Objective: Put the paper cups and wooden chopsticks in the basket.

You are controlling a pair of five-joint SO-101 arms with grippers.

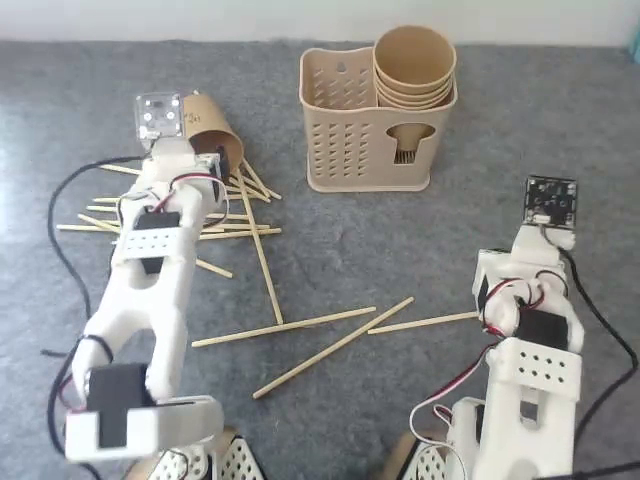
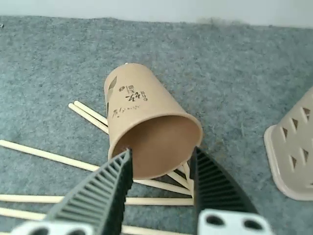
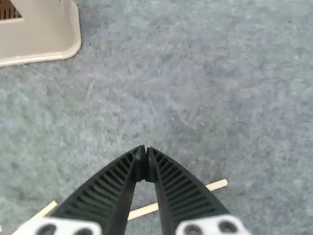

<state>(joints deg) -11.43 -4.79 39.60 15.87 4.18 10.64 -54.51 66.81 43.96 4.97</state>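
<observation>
while the paper cup (image 2: 137, 105) lies sideways, its mouth faces the left tool (image 2: 161, 151).

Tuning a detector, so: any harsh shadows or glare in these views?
High view: even light, with only a faint shadow at the base of the basket and no glare. Left wrist view: the paper cup is shaded inside its mouth. Right wrist view: flat light, and the shut right gripper casts barely any shadow.

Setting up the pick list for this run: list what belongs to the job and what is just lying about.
Job:
- paper cup on its side
- stacked cups, already in the basket
- loose chopsticks

Lying about:
- grey mat
- black cable
</observation>
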